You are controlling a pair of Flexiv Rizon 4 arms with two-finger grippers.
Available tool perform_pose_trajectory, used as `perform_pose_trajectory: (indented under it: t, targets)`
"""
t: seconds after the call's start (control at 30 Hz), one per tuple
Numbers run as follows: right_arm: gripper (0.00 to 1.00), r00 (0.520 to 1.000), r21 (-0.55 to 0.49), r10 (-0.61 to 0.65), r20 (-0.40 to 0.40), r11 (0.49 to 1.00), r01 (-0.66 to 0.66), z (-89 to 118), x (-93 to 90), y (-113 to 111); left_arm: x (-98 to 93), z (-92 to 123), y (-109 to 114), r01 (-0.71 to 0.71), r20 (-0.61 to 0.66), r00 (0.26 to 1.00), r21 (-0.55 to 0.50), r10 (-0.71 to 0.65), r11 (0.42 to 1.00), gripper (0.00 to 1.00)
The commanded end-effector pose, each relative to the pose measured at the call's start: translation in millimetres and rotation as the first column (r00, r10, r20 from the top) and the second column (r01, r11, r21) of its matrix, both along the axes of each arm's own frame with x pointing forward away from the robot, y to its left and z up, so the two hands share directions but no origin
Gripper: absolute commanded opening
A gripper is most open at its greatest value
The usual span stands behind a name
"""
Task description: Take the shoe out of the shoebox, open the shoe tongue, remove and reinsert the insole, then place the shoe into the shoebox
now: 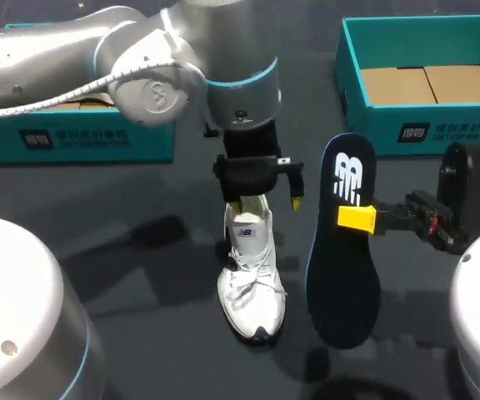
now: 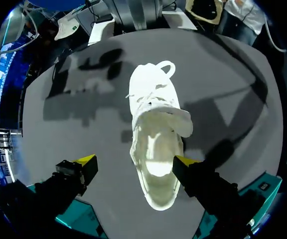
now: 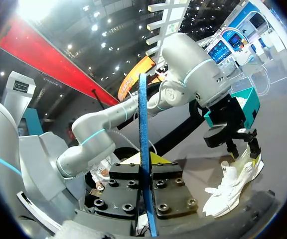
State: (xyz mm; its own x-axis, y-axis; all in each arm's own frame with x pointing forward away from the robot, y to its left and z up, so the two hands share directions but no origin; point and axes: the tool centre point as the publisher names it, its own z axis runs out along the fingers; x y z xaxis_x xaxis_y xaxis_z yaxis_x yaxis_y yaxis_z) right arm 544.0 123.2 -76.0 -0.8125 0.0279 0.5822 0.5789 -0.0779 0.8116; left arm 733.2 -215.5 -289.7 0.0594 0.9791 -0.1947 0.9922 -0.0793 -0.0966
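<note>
**Insole held beside the open shoe**

The shoe [image 1: 252, 275] stands mid-desk, outside the shoebox [image 1: 423, 79] at the far right corner, with its heel toward the far edge and its toe toward the near one. The left gripper [image 1: 265, 203] hangs released over the heel opening. The right gripper [image 1: 358, 219] is clenched on the insole [image 1: 344, 242], lifted just beside the shoe toward the desk's right edge. Its long axis is nearly parallel to the shoe's, so reinsertion likely means carrying it across to the opening.

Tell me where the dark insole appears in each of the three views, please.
Head view: the insole is to the right of the white shoe, held by the right gripper.
Left wrist view: not in it.
Right wrist view: seen edge-on as a thin blue strip, clamped between this gripper's fingers.
Shared landmark: the white shoe, visible in all three.
</note>
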Motion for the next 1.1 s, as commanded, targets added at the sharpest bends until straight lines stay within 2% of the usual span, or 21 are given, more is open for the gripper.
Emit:
perform_pose_trajectory:
  t: [0.03,0.27,0.43,0.7,1.03,1.1]
  targets:
    - [0.0,0.999,-0.033,-0.05,-0.004,0.998,0.05,3.1,-8.1,-0.1,-2.5,-0.9,26.3,-0.014,-0.004,1.0,-0.155,0.013,0.988,1.0]
    - [0.0,0.999,-0.033,-0.05,-0.004,0.998,0.05,3.1,-8.1,-0.1,-2.5,-0.9,26.3,-0.014,-0.004,1.0,-0.155,0.013,0.988,1.0]
    - [0.0,0.999,-0.033,-0.05,-0.004,0.998,0.05,3.1,-8.1,-0.1,7.6,7.9,19.1,-0.045,-0.059,0.998,-0.358,0.025,0.933,1.0]
    - [0.0,0.999,-0.033,-0.05,-0.004,0.998,0.05,3.1,-8.1,-0.1,6.0,51.4,6.9,-0.024,-0.038,0.999,-0.547,0.003,0.837,1.0]
    - [0.0,0.999,-0.033,-0.05,-0.004,0.998,0.05,3.1,-8.1,-0.1,6.0,51.4,6.9,-0.024,-0.038,0.999,-0.547,0.003,0.837,1.0]
    - [0.0,0.999,-0.033,-0.05,-0.004,0.998,0.05,3.1,-8.1,-0.1,9.6,52.5,2.3,-0.057,-0.038,0.998,-0.576,0.043,0.816,1.0]
